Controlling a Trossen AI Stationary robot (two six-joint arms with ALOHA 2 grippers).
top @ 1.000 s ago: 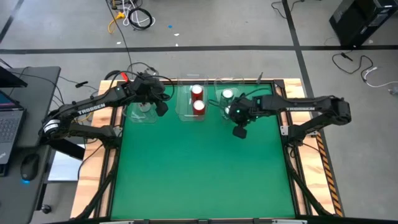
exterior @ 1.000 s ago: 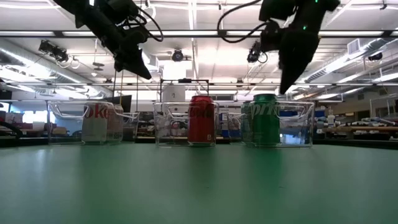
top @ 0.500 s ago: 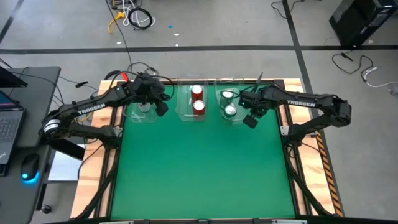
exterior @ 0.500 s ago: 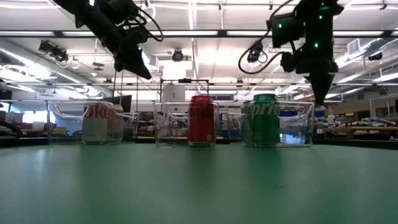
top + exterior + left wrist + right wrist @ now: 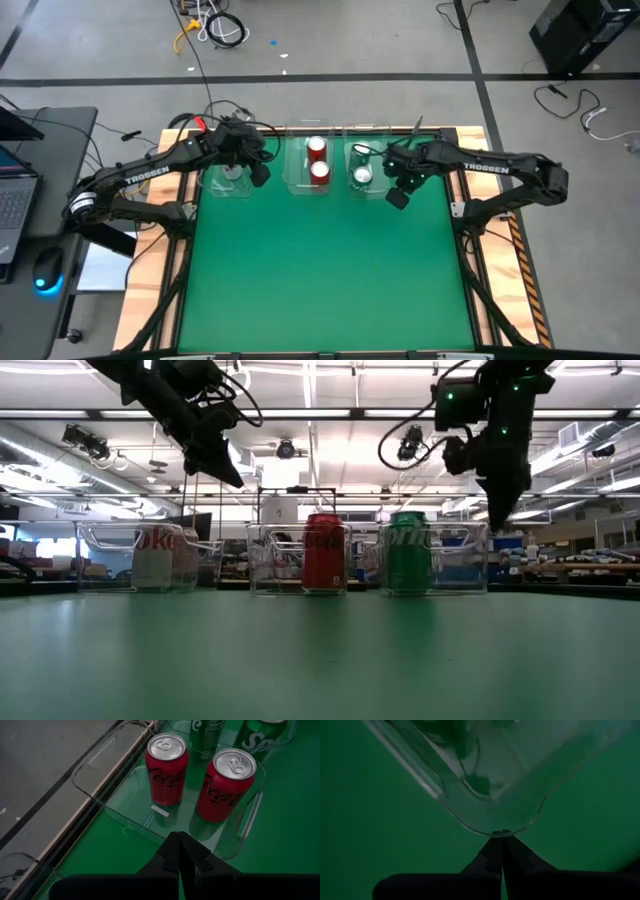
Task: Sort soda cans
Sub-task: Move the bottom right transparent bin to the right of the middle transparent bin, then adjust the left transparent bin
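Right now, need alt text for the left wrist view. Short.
Two red cans stand upright side by side in a clear plastic bin on the green table, seen from above past the left tool, which is shut and hangs short of the bin's rim. Beyond the bin, parts of two green cans show at the picture's edge.

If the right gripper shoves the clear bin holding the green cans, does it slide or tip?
Probably slides: the clear bin sits flat on the smooth green table. The upright green cans may wobble or tip inside. The shut right gripper sits at its rounded edge, so contact could slip off.
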